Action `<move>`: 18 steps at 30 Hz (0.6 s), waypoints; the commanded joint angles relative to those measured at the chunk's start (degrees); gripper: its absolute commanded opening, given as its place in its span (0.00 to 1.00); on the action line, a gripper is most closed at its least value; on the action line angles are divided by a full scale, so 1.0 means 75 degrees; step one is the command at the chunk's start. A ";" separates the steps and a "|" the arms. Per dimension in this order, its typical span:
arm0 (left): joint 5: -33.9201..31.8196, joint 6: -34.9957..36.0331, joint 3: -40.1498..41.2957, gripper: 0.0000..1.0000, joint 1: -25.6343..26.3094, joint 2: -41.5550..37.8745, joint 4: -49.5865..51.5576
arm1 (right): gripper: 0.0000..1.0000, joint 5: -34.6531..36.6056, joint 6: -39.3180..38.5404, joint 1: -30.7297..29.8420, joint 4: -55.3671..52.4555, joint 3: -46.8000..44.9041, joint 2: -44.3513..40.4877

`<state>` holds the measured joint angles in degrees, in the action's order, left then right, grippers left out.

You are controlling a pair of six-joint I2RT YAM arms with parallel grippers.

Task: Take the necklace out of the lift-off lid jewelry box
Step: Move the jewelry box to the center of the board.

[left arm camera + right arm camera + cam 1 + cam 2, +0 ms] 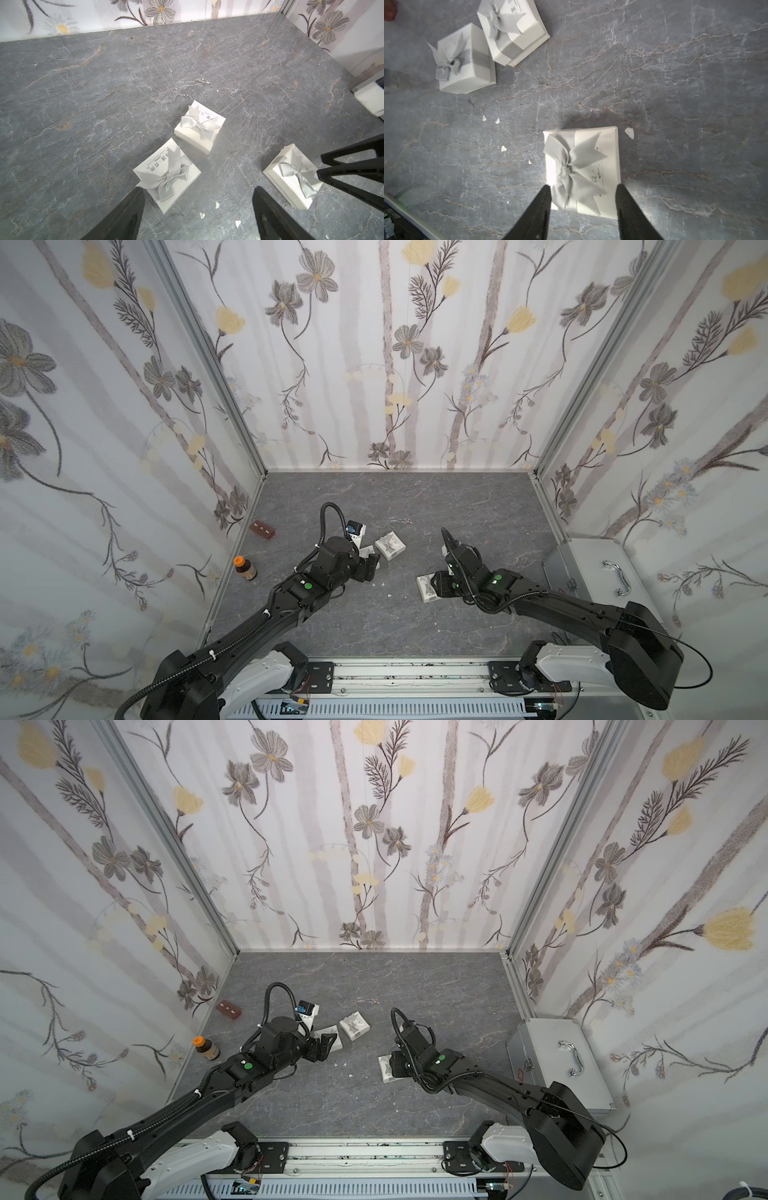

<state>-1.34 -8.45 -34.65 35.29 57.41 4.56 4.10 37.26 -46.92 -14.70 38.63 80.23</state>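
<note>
**Looks finished: necklace out on the table**

Shows the necklace (193, 87) lying loose on the grey table (83, 83), just above the middle of the left wrist view. Sits near the upper box (199, 124) without touching it.

Seems to leave little beyond pulling the arms clear. Cannot tell which box held it, with none seen open.

Has the left claw (197, 189) spread wide and empty at the bottom of that frame. Has the right claw (583, 186) flanking the right box (291, 176) at bottom centre of the right wrist view. Cannot tell whether it is pinching or has let go.

Counts one necklace and two claws. Counts three white bow-topped boxes, the third being the lower-left box (166, 174). Adds one orange-capped bottle (245, 568), one brown block (262, 529) and one metal case (590, 572).
</note>
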 commanded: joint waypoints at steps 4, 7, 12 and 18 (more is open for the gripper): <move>-0.0115 -0.0212 0.0082 0.85 -0.0064 -0.0142 0.0060 | 0.87 0.0578 -0.0633 -0.0117 -0.0583 0.0447 0.0252; -0.0136 -0.0223 0.0112 0.86 -0.0066 -0.0174 0.0059 | 0.94 0.0509 -0.0789 -0.0257 -0.0739 0.0480 0.0637; -0.0114 -0.0243 0.0069 0.88 -0.0087 -0.0210 0.0119 | 0.96 0.0527 -0.0809 -0.0431 -0.0724 0.0799 0.1319; -0.0113 -0.0338 0.0188 0.88 -0.0099 -0.0407 0.0234 | 0.91 0.0877 -0.0665 -0.0437 -0.1026 0.1141 0.2211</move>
<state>-1.67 -9.72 -33.71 34.65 55.09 5.69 7.92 31.75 -50.19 -21.63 46.13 95.29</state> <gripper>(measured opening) 0.881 0.913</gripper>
